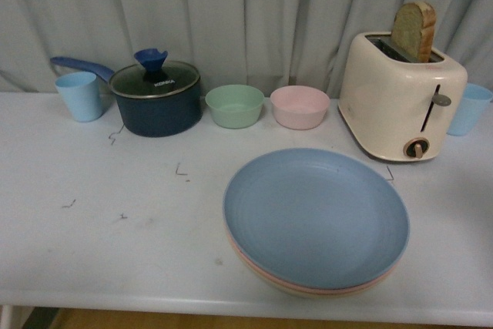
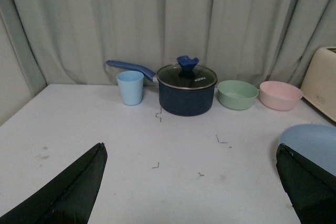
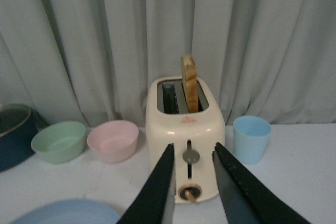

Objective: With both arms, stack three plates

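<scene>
Three plates sit stacked at the table's front right. The blue plate [image 1: 316, 217] is on top, with the beige rim [image 1: 271, 277] and the pink rim [image 1: 323, 291] showing under it. Neither arm shows in the front view. In the left wrist view my left gripper [image 2: 191, 153] is open and empty above the table, left of the blue plate [image 2: 312, 142]. In the right wrist view my right gripper [image 3: 193, 150] is partly open and empty, raised and pointing at the toaster; the blue plate's edge [image 3: 68, 212] shows below it.
Along the back stand a light blue cup [image 1: 79, 95], a dark blue lidded pot [image 1: 155, 98], a green bowl [image 1: 234, 105], a pink bowl [image 1: 300, 107], a cream toaster [image 1: 400, 96] holding a bread slice, and another blue cup [image 1: 470, 108]. A curtain hangs behind.
</scene>
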{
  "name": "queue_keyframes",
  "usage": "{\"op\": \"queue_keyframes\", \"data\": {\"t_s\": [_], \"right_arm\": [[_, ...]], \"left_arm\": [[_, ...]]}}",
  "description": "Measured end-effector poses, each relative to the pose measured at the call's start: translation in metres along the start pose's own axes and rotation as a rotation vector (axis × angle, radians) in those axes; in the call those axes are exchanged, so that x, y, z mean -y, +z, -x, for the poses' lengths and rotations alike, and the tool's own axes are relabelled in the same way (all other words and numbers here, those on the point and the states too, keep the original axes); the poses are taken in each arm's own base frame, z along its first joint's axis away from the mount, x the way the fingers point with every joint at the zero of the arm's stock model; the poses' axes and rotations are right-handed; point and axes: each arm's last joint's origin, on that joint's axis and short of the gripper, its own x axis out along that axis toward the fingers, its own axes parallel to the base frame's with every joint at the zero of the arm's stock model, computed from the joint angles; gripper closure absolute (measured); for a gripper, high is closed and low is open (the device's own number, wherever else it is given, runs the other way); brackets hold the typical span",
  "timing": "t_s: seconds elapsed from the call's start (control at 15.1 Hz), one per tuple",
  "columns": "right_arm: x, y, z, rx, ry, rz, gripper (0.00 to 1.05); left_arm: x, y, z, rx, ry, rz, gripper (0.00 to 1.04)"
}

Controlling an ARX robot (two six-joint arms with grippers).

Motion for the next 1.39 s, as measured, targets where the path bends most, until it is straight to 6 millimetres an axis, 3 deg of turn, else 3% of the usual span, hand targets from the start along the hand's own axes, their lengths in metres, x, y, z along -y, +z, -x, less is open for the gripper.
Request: {"op": "queue_keyframes", "data": {"t_s": [0.13, 0.2, 0.33, 0.79, 1.39], "right_arm": [[0.009, -0.014, 0.03, -0.081, -0.001, 0.012, 0.98], [0.01, -0.017, 0.041, -0.099, -0.004, 0.017, 1.02], [0.01, -0.006, 0.061, -0.05, -0.004, 0.018, 1.03], [0.01, -0.007, 0.113, -0.074, -0.004, 0.018, 1.03], [0.01, 0.002, 0.146, -0.048, -0.003, 0.018, 1.03]], "left_arm": [[0.0, 0.0, 0.0, 0.0, 0.001, 0.0, 0.07], [0.0, 0.0, 0.0, 0.0, 0.0, 0.0, 0.07], [0.0, 0.0, 0.0, 0.0, 0.0, 0.0, 0.07], [0.0, 0.0, 0.0, 0.0, 0.0, 0.0, 0.07], [0.0, 0.0, 0.0, 0.0, 0.0, 0.0, 0.07]]}}
